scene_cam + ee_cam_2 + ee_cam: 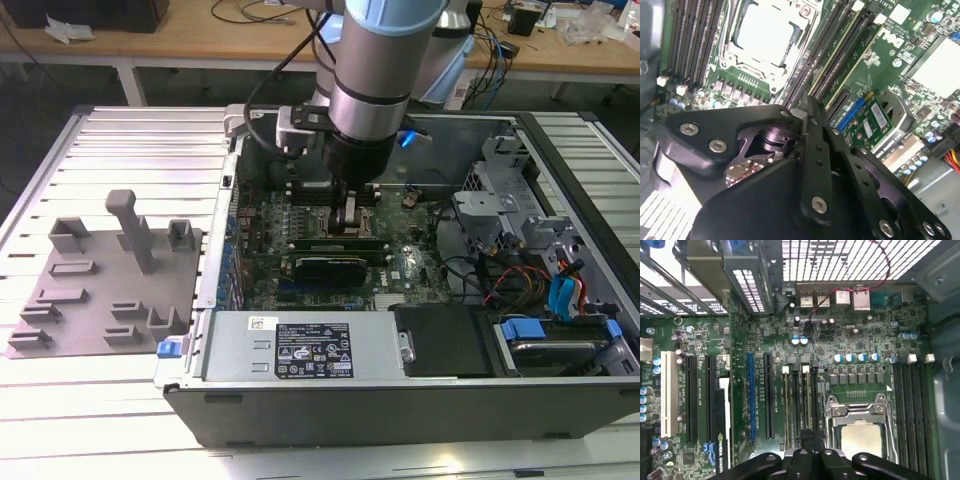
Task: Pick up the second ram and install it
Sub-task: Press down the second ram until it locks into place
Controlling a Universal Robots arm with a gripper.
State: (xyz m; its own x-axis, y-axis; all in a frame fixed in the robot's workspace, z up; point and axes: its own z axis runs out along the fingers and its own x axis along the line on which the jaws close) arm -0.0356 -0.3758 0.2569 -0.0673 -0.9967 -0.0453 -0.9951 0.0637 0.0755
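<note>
My gripper (350, 226) reaches down into the open computer case, over the motherboard next to the silver processor (765, 30). Its fingers are shut on the second ram (842, 62), a thin dark-green stick standing on edge along a memory slot. In both wrist views the stick runs out from between the fingertips: one half shows at the gripper (807, 107), the other half, the second ram (809, 405), at the gripper (812, 442). In the exterior view the second ram (310, 243) lies across the board just under the fingers. Its middle is hidden by the fingers.
A black expansion card (325, 267) stands right beside the memory slots. More empty slots (910, 405) lie on the processor's other side. The case walls, a drive cage (500, 200) and cables (520, 280) hem the board in. A grey parts tray (100, 280) sits on the exterior view's left.
</note>
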